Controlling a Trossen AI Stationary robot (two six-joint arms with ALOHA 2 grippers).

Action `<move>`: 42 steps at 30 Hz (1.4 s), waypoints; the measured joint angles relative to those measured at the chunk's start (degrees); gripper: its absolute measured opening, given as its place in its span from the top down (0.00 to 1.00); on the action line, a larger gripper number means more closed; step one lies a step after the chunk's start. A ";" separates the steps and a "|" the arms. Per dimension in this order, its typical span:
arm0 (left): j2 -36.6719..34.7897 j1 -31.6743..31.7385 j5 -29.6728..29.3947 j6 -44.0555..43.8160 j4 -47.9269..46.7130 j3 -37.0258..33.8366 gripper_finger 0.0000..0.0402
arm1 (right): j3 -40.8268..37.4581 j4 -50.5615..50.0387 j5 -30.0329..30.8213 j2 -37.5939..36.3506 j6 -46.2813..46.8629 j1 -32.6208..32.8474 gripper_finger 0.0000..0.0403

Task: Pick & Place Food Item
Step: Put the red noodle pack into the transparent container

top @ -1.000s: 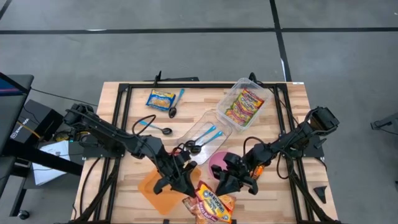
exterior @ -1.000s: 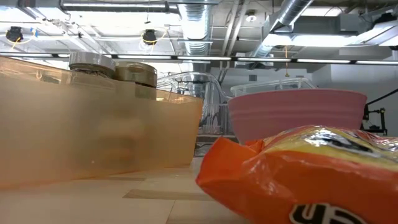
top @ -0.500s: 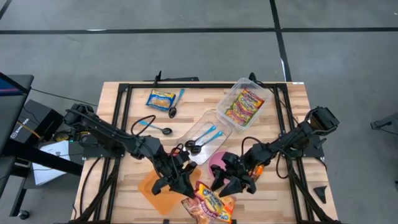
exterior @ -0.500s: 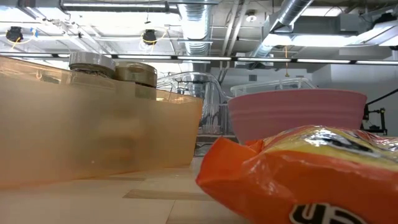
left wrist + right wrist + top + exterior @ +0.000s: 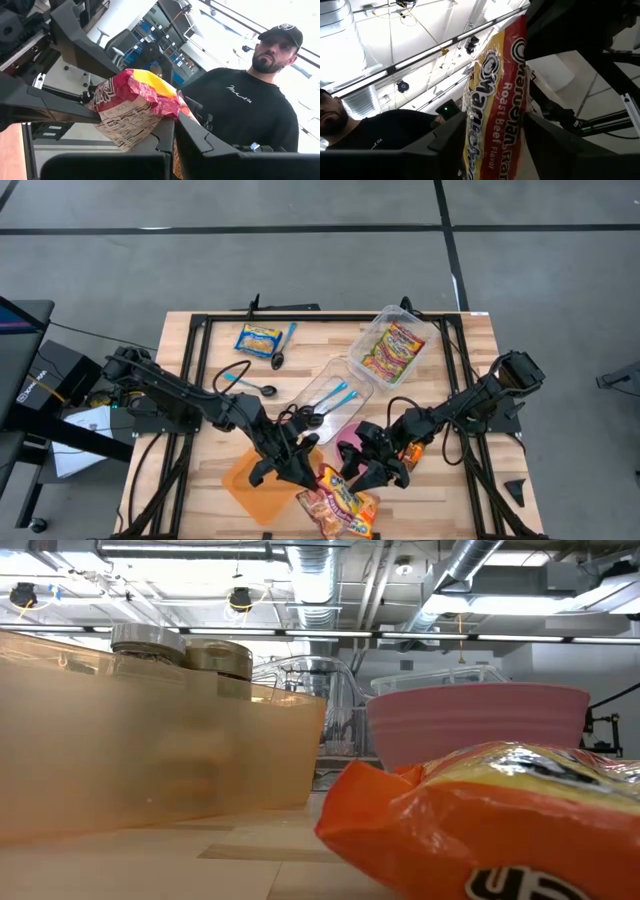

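The left pincer (image 5: 308,476) was clamped shut on one end of the ramen packet (image 5: 338,505), which was held up above the near edge of the wooden surface (image 5: 200,375) between the orange tray (image 5: 250,480) and the pink bowl (image 5: 350,452). The right pincer (image 5: 352,477) stood partly open at the packet's other end, fingers either side of it without gripping. A person (image 5: 245,115) in a black shirt stood beyond the surface.

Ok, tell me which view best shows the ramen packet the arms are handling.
The right wrist view: the ramen packet fills the picture, label readable, between that gripper's open fingers. The left wrist view shows its printed side clamped in the shut left gripper. High view: small. Low view: not in sight.
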 joint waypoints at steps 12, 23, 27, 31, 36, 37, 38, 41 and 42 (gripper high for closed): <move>-0.01 -0.02 0.46 0.02 -0.08 0.00 1.00 | 0.00 -0.04 0.04 0.00 -0.96 0.00 0.68; 0.00 -0.05 0.49 0.00 -0.21 0.00 0.99 | 0.00 0.05 0.24 0.00 -1.84 0.19 0.82; -0.02 -0.05 0.49 -0.95 -0.19 0.00 0.99 | 0.00 0.44 0.31 0.00 -1.87 0.52 0.82; -0.13 0.00 2.31 -4.07 -0.13 0.02 0.97 | 0.00 1.89 0.56 0.00 -2.38 0.94 0.82; -1.54 -0.21 6.62 -7.44 -1.46 0.00 0.90 | 0.00 3.33 0.23 0.00 -2.77 1.80 0.83; -1.99 -0.38 7.19 -7.72 -1.23 0.02 0.89 | 0.00 3.35 0.04 0.00 -2.77 2.12 0.83; -2.59 -0.40 7.51 -7.72 -1.41 0.04 0.87 | 0.00 3.48 0.02 0.00 -2.77 2.44 0.84; -4.32 -0.38 9.27 -7.67 -1.88 0.04 0.83 | 0.00 4.16 0.02 -0.16 -2.79 3.07 0.86; -5.04 -0.35 9.43 -7.68 -1.91 0.04 0.82 | 0.00 4.21 0.01 -0.17 -2.79 3.24 0.87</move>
